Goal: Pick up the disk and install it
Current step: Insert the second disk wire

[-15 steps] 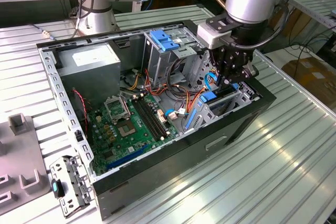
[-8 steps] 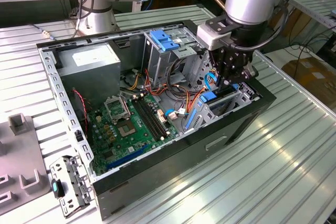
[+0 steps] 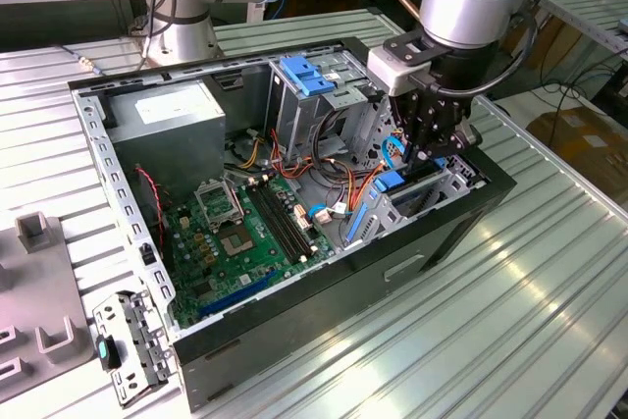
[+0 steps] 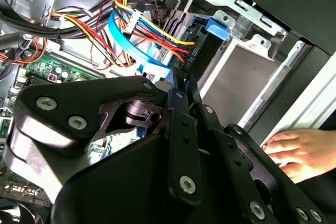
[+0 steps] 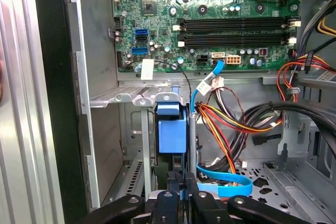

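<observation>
My gripper (image 3: 432, 144) hangs right of centre in the exterior view, inside the open computer case (image 3: 93, 134), over the drive cage (image 3: 446, 188) at the case's front corner. My fingers (image 5: 181, 192) are drawn close together at the bottom centre of the first wrist view, closed on the disk (image 5: 172, 135), which stands on edge in the cage slot; I see its blue rail end just above my fingertips. One blue data cable (image 5: 202, 90) curves up beside it. One green motherboard (image 3: 245, 233) lies on the case floor, with four dark memory slots (image 5: 233, 27) in a row. One grey power supply (image 3: 172, 110) sits upper left. One person's hand (image 4: 294, 150) rests on the case at the right edge of the second wrist view.
</observation>
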